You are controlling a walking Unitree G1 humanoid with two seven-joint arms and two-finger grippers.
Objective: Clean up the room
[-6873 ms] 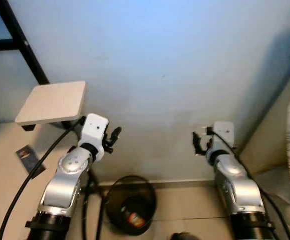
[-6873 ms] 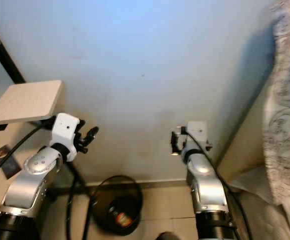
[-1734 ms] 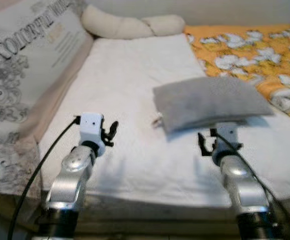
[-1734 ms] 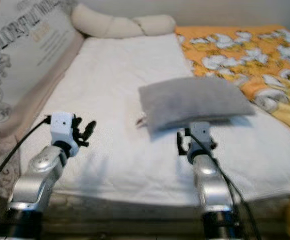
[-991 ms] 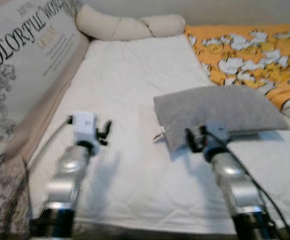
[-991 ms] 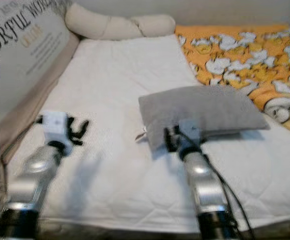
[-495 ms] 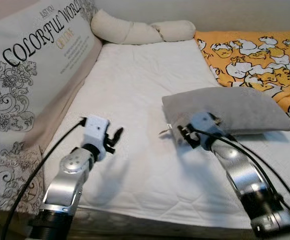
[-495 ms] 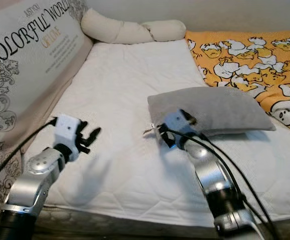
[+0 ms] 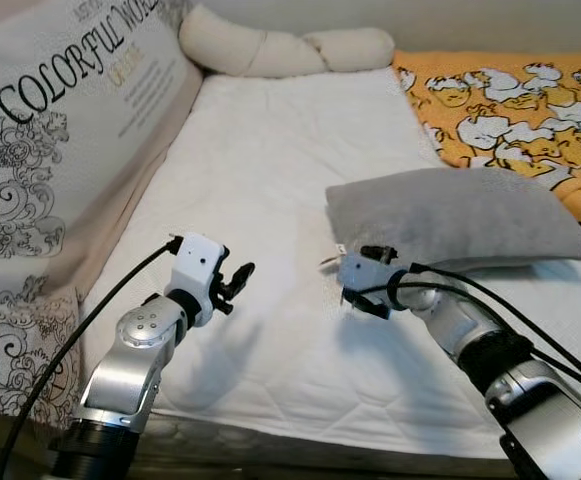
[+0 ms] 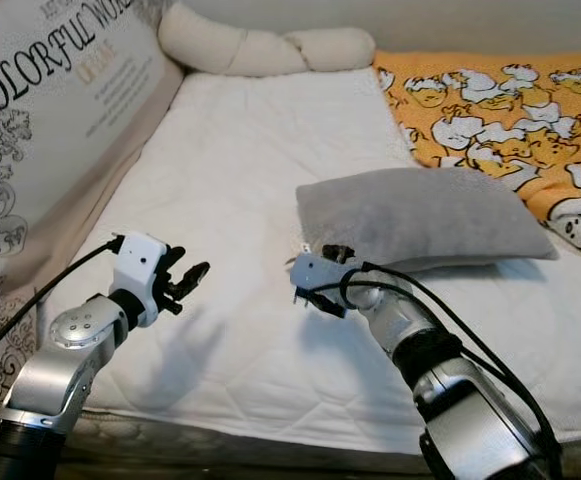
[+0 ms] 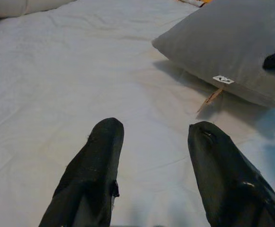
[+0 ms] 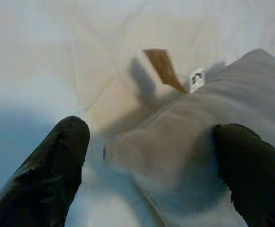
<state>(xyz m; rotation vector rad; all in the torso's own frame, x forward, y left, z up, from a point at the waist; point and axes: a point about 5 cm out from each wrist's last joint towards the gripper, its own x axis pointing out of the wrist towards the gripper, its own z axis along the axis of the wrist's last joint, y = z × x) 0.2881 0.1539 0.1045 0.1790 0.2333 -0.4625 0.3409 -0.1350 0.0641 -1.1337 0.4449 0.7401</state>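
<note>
A grey pillow (image 9: 460, 215) lies on the white mattress (image 9: 270, 170), right of the middle. It carries a small white tag (image 12: 196, 78) at its near-left corner, and a brown slip (image 12: 162, 68) pokes out from under it. My right gripper (image 9: 368, 278) is at that corner, turned sideways and open. In the right wrist view the pillow's corner (image 12: 175, 142) sits between the two black fingers (image 12: 52, 175). My left gripper (image 9: 238, 282) hovers open over bare mattress to the left, holding nothing, with the pillow (image 11: 232, 42) ahead of it.
A large printed cushion (image 9: 60, 130) leans along the bed's left side. A cream knotted bolster (image 9: 280, 48) lies at the head. An orange duck-print blanket (image 9: 515, 100) covers the right side. The mattress's front edge (image 9: 300, 435) runs just below my arms.
The view swung from a wall and bin to the bed. Within the last second my right gripper moved left, rolled sideways and came around the pillow's corner. The left arm barely moved.
</note>
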